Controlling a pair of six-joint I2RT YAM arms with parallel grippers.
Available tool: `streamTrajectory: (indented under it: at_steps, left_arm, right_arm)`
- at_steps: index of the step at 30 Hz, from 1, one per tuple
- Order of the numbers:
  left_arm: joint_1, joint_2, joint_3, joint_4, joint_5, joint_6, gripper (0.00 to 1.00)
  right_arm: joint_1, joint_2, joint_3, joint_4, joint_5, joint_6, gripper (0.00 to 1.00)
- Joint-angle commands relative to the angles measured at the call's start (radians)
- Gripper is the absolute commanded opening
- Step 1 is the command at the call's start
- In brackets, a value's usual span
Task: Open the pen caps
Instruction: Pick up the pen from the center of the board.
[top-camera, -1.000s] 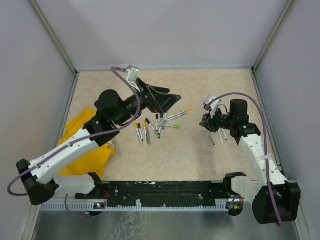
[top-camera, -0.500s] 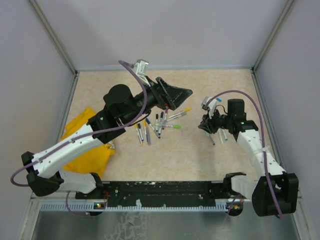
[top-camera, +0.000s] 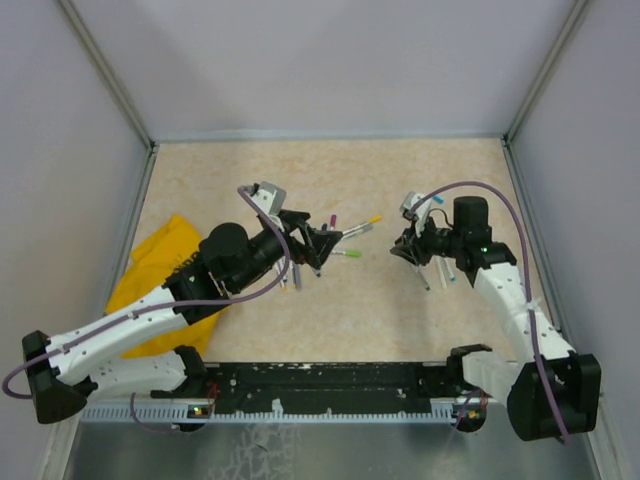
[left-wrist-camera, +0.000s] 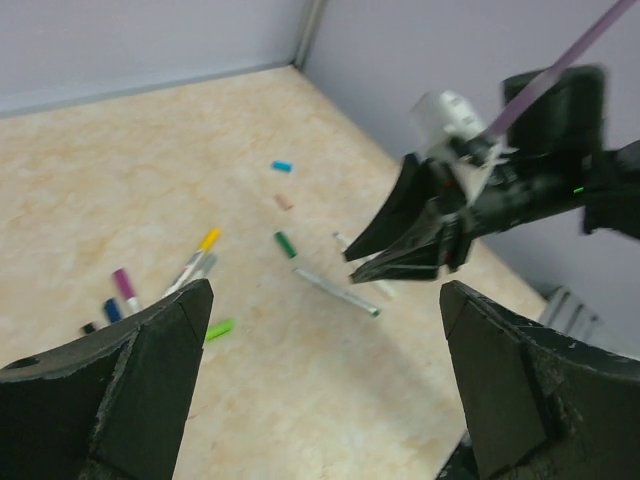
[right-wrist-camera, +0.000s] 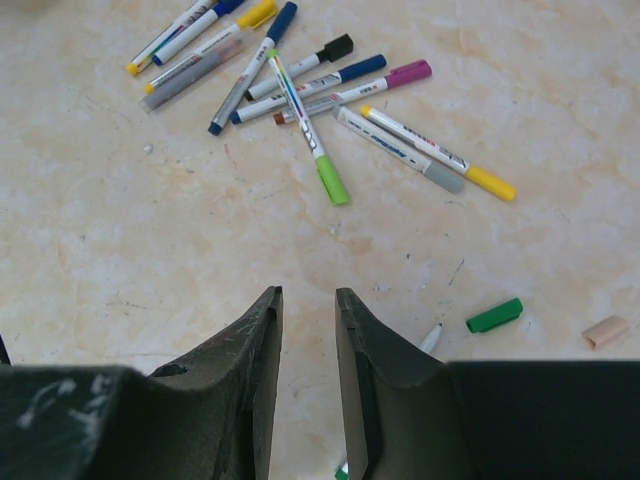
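We see the left gripper (left-wrist-camera: 322, 300) with jaws spread wide and nothing between them, hanging high over the near part of the pens (right-wrist-camera: 310, 90). That heap lies near mid-table (top-camera: 400, 180), most pens capped. A lime-capped pen (right-wrist-camera: 331, 180) and a yellow-capped pen (right-wrist-camera: 440, 160) sit on its edge.

In the top view the right gripper (right-wrist-camera: 305, 298) is at 3 o'clock of the heap, well apart from it. Its fingers (right-wrist-camera: 262, 340) stand a narrow gap apart. Bare table shows through the gap and nothing is clamped at the tips.

Loose pen caps are near it. In the right wrist view a green cap (right-wrist-camera: 494, 315) is at 3 o'clock of the tips, and a beige cap (right-wrist-camera: 605, 331) is further out the same way. A blue cap (left-wrist-camera: 282, 166) lies at 12 o'clock of the green one in the left wrist view.

A grey barrel (left-wrist-camera: 335, 292) lies flat just under the right gripper, and a white pen tip (right-wrist-camera: 430, 337) pokes out beside its finger.

The yellow cloth (top-camera: 150, 275) is at 9 o'clock of the heap, partly under the left arm.
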Motion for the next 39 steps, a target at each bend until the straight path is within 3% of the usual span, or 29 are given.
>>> streamTrajectory:
  at_steps: [1, 5, 13, 26, 39]
  left_arm:
    - [0.026, -0.057, -0.113, 0.076, -0.097, 0.172, 0.99]
    - [0.079, -0.099, -0.243, 0.141, -0.154, 0.204, 0.99]
    - [0.294, -0.113, -0.391, 0.263, 0.085, 0.135, 0.99]
    - [0.304, -0.173, -0.461, 0.212, -0.013, 0.221, 0.99]
    - [0.307, -0.225, -0.448, 0.187, -0.019, 0.159, 0.99]
  right_arm:
    - [0.055, -0.036, 0.021, 0.064, -0.067, -0.041, 0.29]
    - [0.145, -0.008, 0.013, 0.043, -0.039, -0.156, 0.29]
    - [0.195, 0.118, 0.076, -0.035, -0.031, -0.331, 0.30]
    - [0.197, 0.233, 0.133, -0.058, -0.086, -0.462, 0.47]
    - [0.263, 0.339, 0.151, 0.011, 0.030, -0.416, 0.47]
